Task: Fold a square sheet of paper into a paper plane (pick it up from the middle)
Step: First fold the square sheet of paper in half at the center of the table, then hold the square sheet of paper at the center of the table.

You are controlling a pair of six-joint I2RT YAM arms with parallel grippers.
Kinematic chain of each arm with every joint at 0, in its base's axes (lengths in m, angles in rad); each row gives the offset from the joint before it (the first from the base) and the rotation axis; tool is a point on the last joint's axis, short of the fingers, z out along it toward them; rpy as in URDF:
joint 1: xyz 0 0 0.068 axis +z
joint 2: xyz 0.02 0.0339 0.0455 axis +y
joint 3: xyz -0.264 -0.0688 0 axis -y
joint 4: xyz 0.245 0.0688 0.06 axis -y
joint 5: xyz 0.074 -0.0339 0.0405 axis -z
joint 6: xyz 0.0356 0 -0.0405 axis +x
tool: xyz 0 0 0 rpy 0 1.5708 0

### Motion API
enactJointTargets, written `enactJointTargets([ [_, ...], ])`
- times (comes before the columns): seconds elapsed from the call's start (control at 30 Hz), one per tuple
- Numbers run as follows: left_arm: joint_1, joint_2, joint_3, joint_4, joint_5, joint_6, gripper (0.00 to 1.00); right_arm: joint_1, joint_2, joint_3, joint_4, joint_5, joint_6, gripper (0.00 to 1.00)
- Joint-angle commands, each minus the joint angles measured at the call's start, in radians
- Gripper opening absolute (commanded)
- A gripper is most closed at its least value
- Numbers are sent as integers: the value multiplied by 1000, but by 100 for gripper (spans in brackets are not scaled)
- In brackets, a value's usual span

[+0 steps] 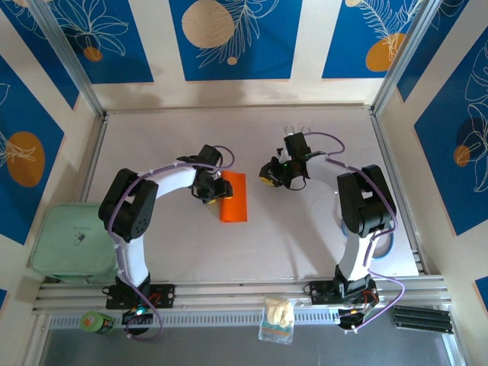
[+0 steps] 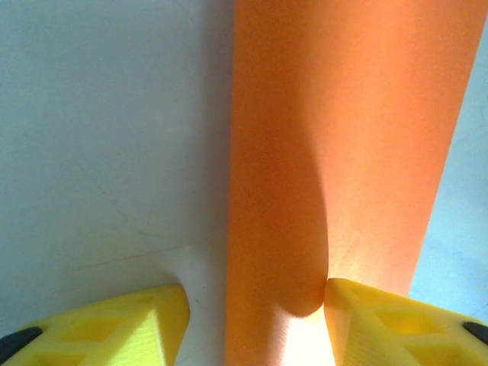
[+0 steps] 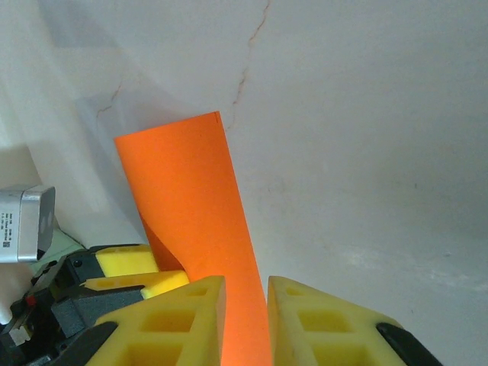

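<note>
Square sheet of paper (image 1: 233, 198): bright orange, folded to a narrow strip. It lies flat on the white table (image 1: 305, 236), about mid-table between the two arms, long side running away from them.

Top view: left gripper (image 1: 210, 192) sits at the strip's left edge, far half, touching it. From this angle the right gripper (image 1: 267, 177) is off the strip's far right corner, with a band of bare table between. A pale green bin (image 1: 69, 236) is at the table's left edge. Jaw gaps are too small to read here.

Left wrist view: paper (image 2: 335, 152) runs away from the camera. The yellow fingers (image 2: 137, 324) stand well apart, released. One is on bare table beside the paper's edge. The other butts against the paper, which bulges slightly there and throws a curved shadow.

Right wrist view: right gripper (image 3: 245, 305) has its fingers nearly together, a thin slit with orange showing in it. Cannot tell whether they pinch the paper (image 3: 191, 198) or hang above it. The left gripper (image 3: 130, 271) shows at the strip's side. Fine cracks (image 3: 248, 69) mark the tabletop.
</note>
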Motion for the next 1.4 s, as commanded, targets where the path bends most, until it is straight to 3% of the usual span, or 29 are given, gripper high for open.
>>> enactJointTargets([
  [0.0,-15,88,-27,17,38,6,56,8,13,5,-9,-19,6,22],
  [0.8,-19,130,-41,9,41,-3,57,125,119,75,33,-156,-50,21],
  [1.37,-22,146,-40,2,36,2,58,138,187,96,38,-191,-44,19],
])
